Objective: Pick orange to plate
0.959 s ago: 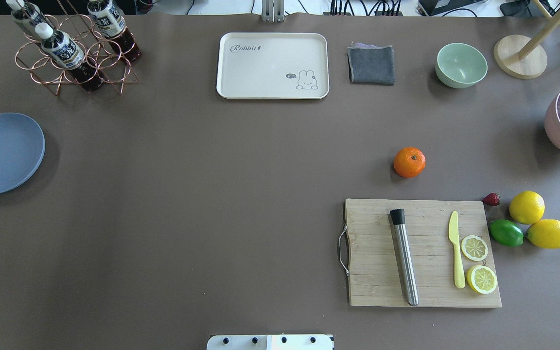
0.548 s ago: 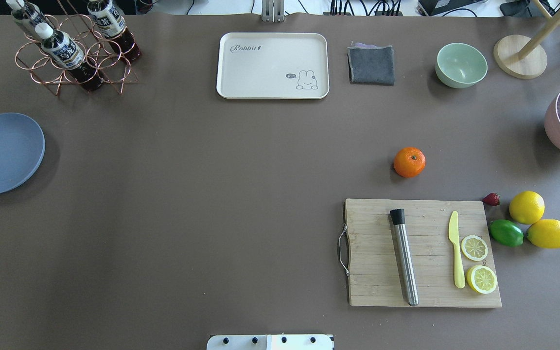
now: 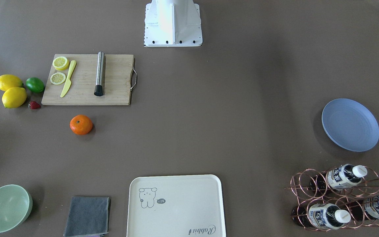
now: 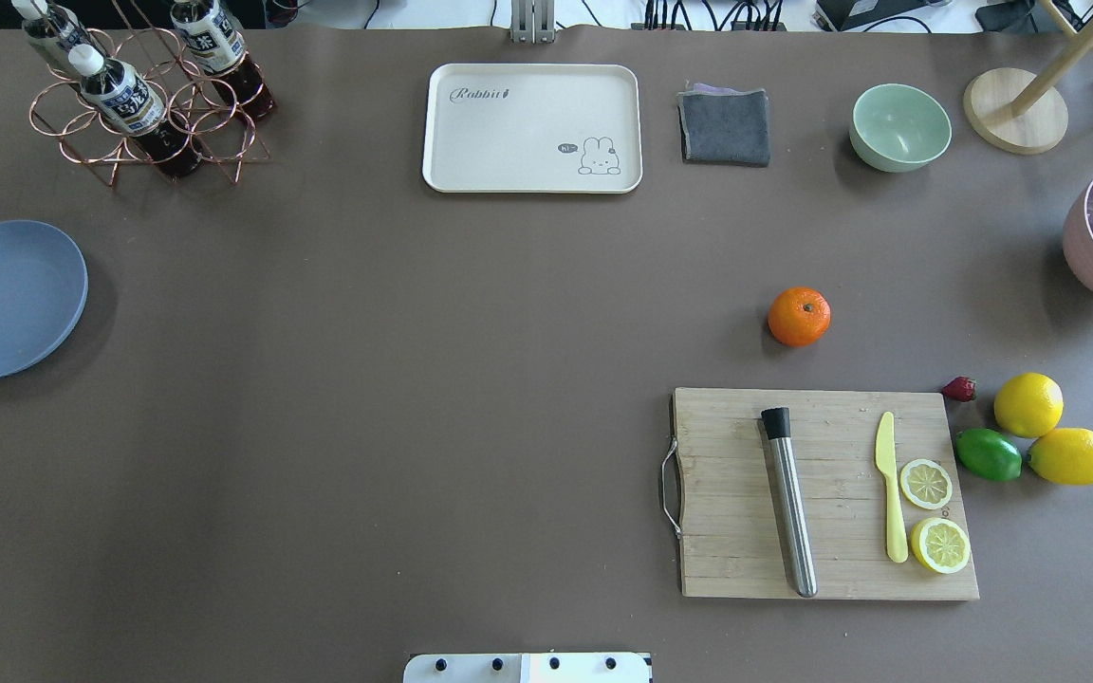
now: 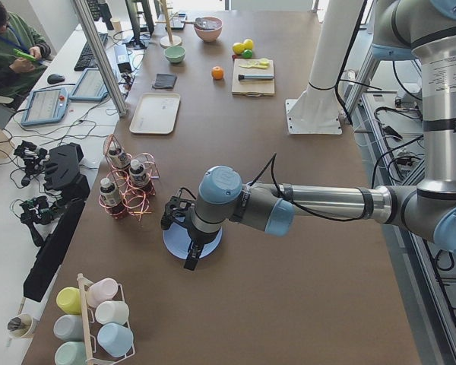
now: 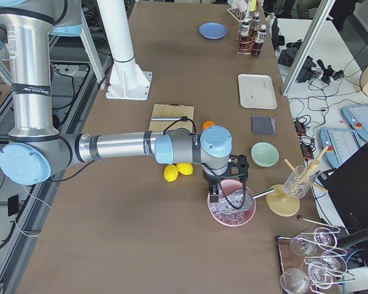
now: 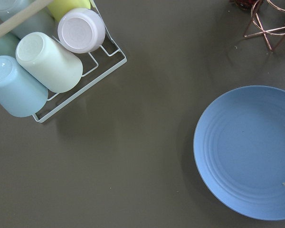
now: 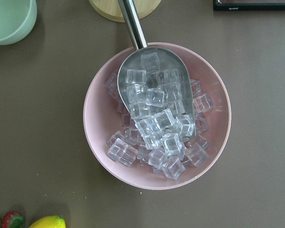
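The orange [image 4: 799,316] sat on the brown table [image 4: 414,379], right of centre in the overhead view, just above the wooden cutting board [image 4: 727,531] but not touching it. The blue plate [image 4: 6,299] lay at the far left edge, well apart from it. The left gripper [image 5: 188,247] hung over the plate and the right gripper [image 6: 228,187] over a pink bowl [image 6: 216,211] of ice cubes; both were open.

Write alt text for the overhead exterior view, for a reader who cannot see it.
An orange sits on a brown table, right of centre, beyond a wooden cutting board; the empty blue plate lies at the far left edge. A cream tray, grey cloth and green bowl line the far side.
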Motion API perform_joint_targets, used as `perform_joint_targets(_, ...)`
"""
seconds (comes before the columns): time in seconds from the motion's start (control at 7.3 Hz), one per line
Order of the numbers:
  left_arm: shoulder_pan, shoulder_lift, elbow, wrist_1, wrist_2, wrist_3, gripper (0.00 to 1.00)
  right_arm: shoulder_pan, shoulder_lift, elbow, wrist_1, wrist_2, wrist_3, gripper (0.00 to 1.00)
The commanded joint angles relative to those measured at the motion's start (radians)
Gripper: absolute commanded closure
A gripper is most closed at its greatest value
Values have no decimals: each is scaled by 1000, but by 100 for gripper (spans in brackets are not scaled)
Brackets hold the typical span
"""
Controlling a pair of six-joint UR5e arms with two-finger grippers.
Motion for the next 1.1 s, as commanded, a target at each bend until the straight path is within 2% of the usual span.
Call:
perform_joint_targets(0.0,0,-2,-6,0,0,-2,2,0,-1,2,0,2,0,0)
perform_joint_targets(0.96,3,-1,-13,-2,-2,0,2,0,-11,6,0,2,0,0)
